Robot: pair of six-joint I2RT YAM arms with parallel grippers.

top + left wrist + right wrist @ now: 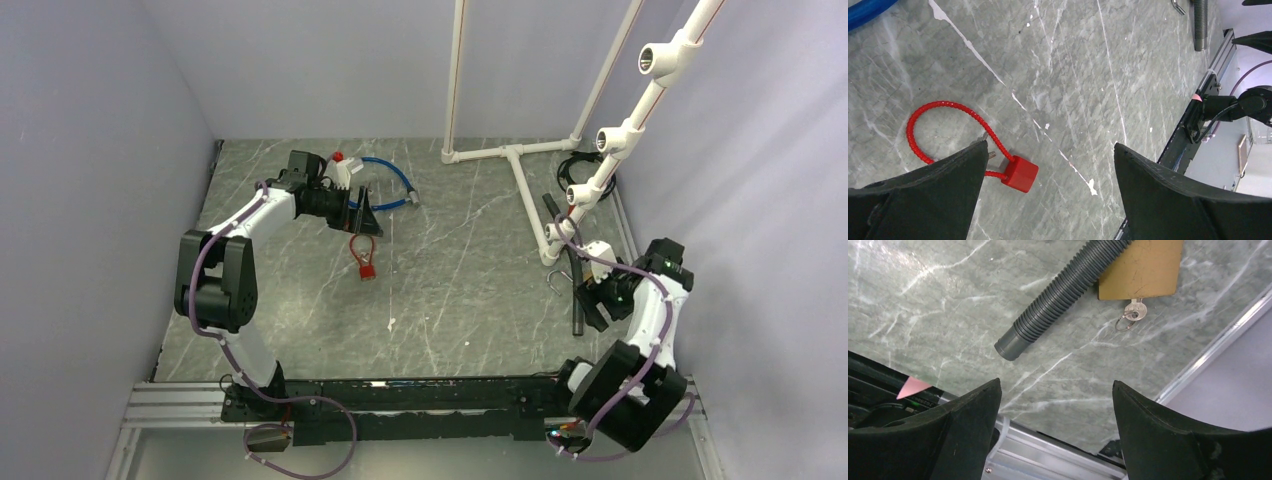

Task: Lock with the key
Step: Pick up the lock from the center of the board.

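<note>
Right gripper (1056, 384): wide open, empty, above hose (1063, 295) end; key (1136, 310) at brass padlock (1140, 267) edge. Left gripper (1050, 146): wide open, empty, over red lock (1019, 173).

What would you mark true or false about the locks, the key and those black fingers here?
1. The key sits at the edge of the brass padlock. True.
2. The right fingers grip the key. False: they are open and empty, apart from it.
3. The red cable lock lies on the table. True.
4. The left fingers are shut on the blue cable. False: they are open and hold nothing; the cable lies on the table.
</note>
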